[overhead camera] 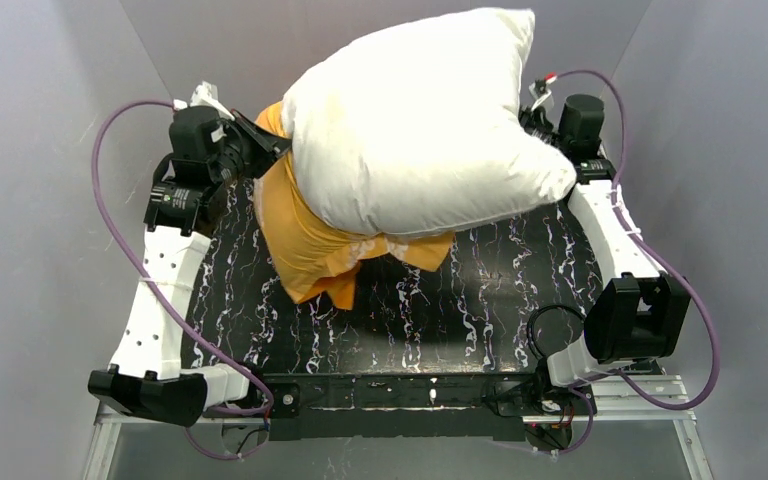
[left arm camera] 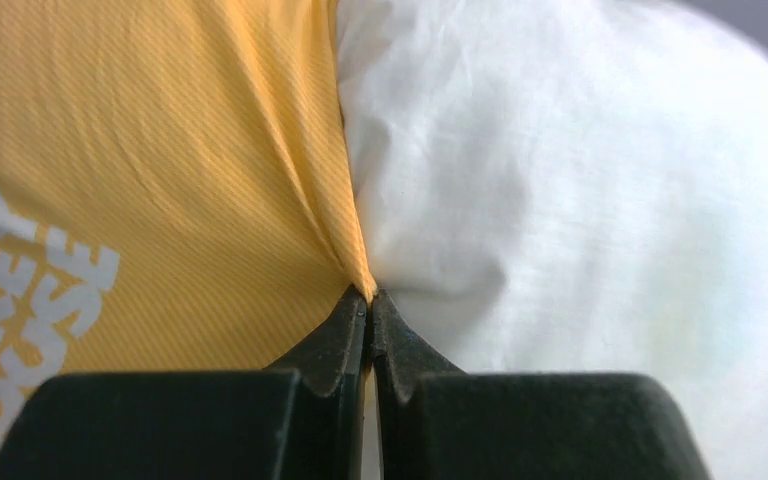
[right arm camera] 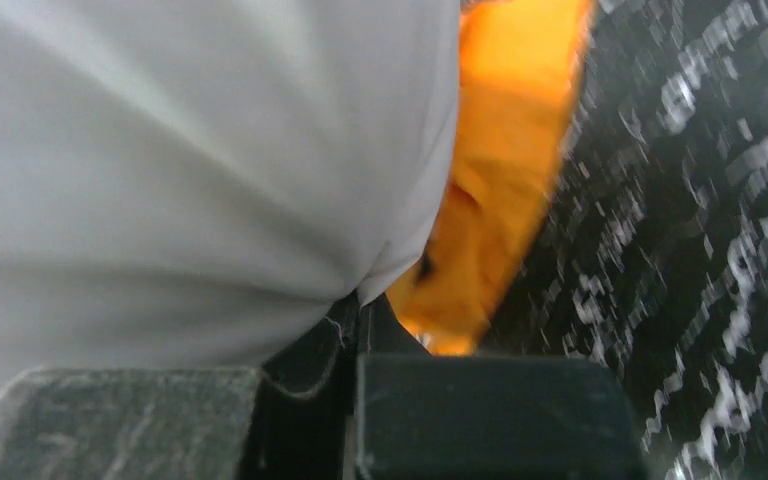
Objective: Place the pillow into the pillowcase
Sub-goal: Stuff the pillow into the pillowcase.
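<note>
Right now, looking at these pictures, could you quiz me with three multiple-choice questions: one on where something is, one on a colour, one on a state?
1. Where does the pillowcase sit on the pillow?
A. covering all of it
B. bunched at the end by the left gripper
C. nowhere touching it

2. What colour is the lettering on the pillowcase?
A. black
B. green
C. white

3. How is the left gripper?
A. wide open
B. shut on the pillowcase
C. shut on nothing

Answers:
1 B, orange cloth shows mostly at that end.
2 C, the left wrist view shows white letters on orange.
3 B, its fingers meet, pinching the orange edge.
</note>
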{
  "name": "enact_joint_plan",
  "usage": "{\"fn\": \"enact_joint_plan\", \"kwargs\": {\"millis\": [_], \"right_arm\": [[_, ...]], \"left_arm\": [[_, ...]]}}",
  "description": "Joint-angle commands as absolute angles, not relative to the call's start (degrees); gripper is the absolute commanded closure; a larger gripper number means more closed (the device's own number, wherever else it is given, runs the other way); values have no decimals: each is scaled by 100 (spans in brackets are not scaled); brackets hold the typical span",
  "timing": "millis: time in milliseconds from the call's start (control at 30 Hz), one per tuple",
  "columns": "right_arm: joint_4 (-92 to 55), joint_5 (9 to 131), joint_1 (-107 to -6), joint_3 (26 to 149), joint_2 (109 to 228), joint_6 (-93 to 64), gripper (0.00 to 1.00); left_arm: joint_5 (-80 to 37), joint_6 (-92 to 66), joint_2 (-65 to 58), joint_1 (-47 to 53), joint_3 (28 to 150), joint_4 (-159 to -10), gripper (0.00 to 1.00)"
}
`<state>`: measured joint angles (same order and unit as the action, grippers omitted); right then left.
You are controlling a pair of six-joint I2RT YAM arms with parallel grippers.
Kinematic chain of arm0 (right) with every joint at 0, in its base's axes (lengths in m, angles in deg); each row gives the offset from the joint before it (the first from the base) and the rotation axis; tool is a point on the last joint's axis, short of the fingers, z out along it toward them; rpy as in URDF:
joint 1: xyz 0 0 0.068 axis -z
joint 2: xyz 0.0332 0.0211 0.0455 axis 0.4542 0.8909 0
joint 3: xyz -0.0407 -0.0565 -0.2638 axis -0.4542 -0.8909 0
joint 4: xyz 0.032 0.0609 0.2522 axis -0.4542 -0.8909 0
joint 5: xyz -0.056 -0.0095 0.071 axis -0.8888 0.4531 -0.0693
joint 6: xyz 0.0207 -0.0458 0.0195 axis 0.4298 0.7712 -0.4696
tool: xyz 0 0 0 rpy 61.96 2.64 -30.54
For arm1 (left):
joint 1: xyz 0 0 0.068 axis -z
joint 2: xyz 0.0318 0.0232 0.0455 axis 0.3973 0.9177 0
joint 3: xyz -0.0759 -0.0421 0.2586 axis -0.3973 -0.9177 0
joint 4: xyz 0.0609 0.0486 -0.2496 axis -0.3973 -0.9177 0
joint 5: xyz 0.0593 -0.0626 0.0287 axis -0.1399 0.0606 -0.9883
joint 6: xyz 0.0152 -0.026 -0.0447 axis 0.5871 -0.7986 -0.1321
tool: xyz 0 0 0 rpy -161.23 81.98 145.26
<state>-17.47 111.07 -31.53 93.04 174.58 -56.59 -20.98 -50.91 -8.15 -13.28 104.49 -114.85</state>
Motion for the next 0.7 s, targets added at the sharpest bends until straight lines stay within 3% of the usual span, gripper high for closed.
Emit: {"fn": "enact_joint_plan", "kwargs": {"millis": [0,233,500,667], "right_arm": [[-3175,10710,-3420,8951,16946,-4199,99],[-4750,9675,-3982,8689,17281,-2828,99],[-5429,8701,-5107,8915,17692,-1987,99],[-5809,8348,-5465,9157,18082,-1735,99]], "left_arm": [[-1693,-4677,-798,-1190,11662,-11229,100],[-607,-5057,-86,-1051,11791,-11207,100],[-562,-5328,548,60,11716,-10525,100],[-433,-5517,1205,863,12560,-10361,100]]}}
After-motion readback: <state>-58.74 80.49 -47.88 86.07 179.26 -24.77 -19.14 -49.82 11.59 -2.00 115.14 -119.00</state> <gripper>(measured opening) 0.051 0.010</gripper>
